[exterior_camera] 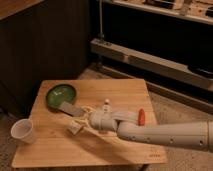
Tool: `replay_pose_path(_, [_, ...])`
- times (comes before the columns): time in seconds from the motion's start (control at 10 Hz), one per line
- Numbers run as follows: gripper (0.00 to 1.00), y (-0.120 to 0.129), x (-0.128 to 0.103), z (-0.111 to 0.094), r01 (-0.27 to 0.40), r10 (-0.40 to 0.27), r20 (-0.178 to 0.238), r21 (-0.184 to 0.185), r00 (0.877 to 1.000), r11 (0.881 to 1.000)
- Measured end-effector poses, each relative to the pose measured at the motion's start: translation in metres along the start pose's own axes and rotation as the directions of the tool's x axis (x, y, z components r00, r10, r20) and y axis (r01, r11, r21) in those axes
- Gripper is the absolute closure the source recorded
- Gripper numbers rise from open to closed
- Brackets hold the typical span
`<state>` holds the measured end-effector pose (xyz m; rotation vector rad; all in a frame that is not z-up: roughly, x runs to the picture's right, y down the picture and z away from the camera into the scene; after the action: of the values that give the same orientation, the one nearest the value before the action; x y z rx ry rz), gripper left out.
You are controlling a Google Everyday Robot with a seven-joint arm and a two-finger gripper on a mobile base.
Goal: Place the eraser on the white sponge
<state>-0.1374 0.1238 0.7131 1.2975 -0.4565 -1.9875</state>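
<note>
The eraser (70,108) is a flat grey slab, held just right of the green plate (59,93), above the table. My gripper (83,115) reaches in from the right, near the table's middle left, and is shut on the slab's right end. The white sponge (75,127) is a small cream block lying on the table just below and in front of the gripper, apart from the eraser.
A white paper cup (22,131) stands at the wooden table's (125,92) front left. A tiny white upright piece (106,104) and a small red object (141,116) sit right of the gripper, beside my arm. Dark shelving runs behind.
</note>
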Motion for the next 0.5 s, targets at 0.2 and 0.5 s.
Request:
replay_pose_path(0.2, [1.0,0.0035,0.0044,-0.0015,0.006,-0.006,0.031,-0.014,1.0,1.0])
replay_pose_path(0.5, [1.0,0.0076,0.0042,-0.0015,0.019,-0.015,0.104,-0.038,0.994,0.999])
